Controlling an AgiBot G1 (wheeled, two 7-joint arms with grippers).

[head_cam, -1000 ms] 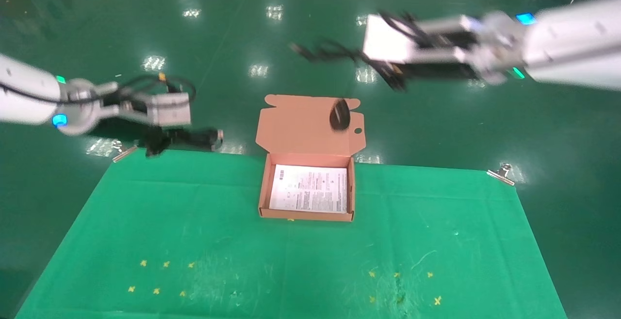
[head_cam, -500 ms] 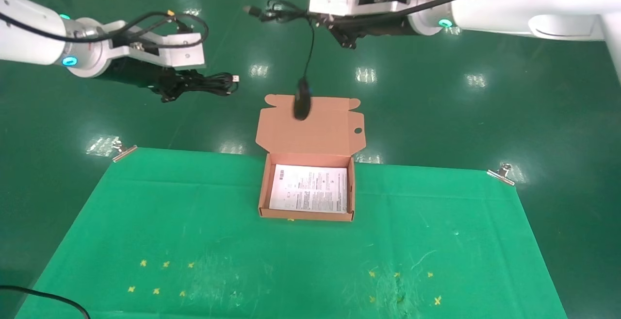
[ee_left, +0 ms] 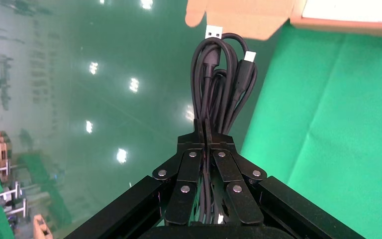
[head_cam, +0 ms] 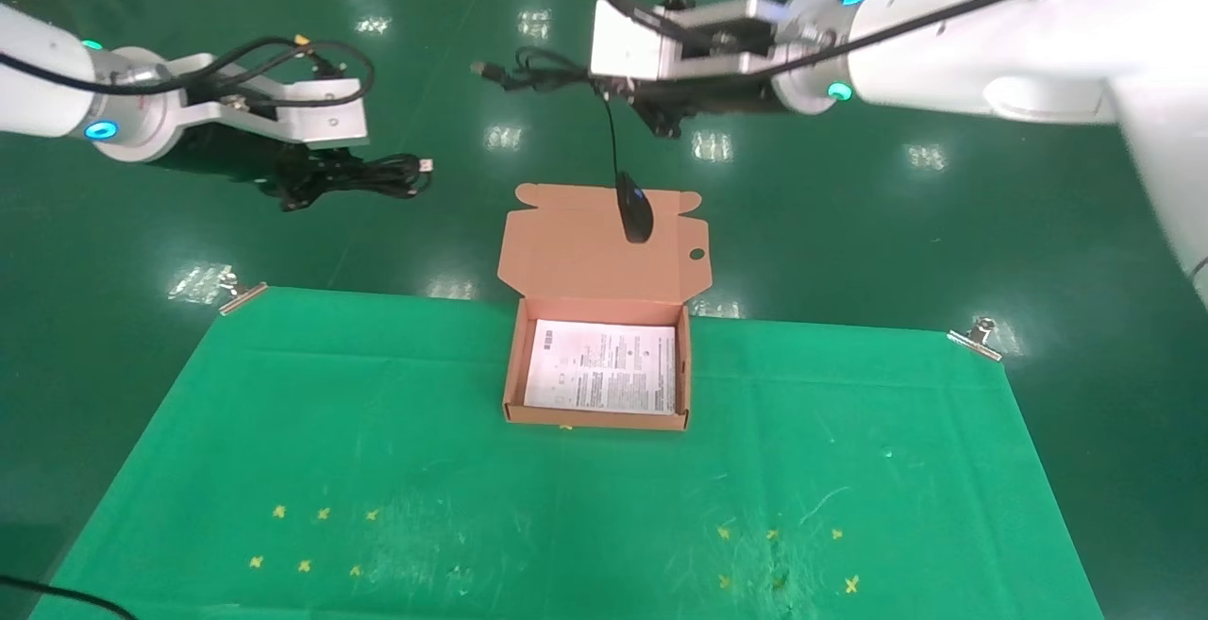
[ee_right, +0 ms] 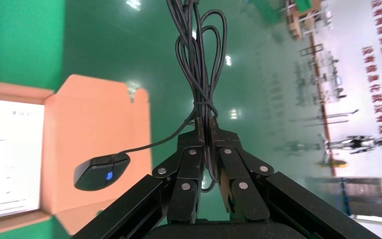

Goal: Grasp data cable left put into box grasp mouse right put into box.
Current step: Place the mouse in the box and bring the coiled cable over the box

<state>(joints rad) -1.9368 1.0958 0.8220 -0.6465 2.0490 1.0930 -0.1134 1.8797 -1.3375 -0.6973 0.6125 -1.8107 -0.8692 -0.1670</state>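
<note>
So both items are lifted, neither yet in the box.
Left gripper jaws pinch the data cable; right gripper jaws pinch the mouse cord, the mouse dangling.

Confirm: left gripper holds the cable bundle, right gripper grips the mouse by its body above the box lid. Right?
Not quite. The right gripper is shut on the mouse's cord; the mouse dangles below it, over the box lid, as the right wrist view shows. The left gripper does hold the cable bundle.
</note>
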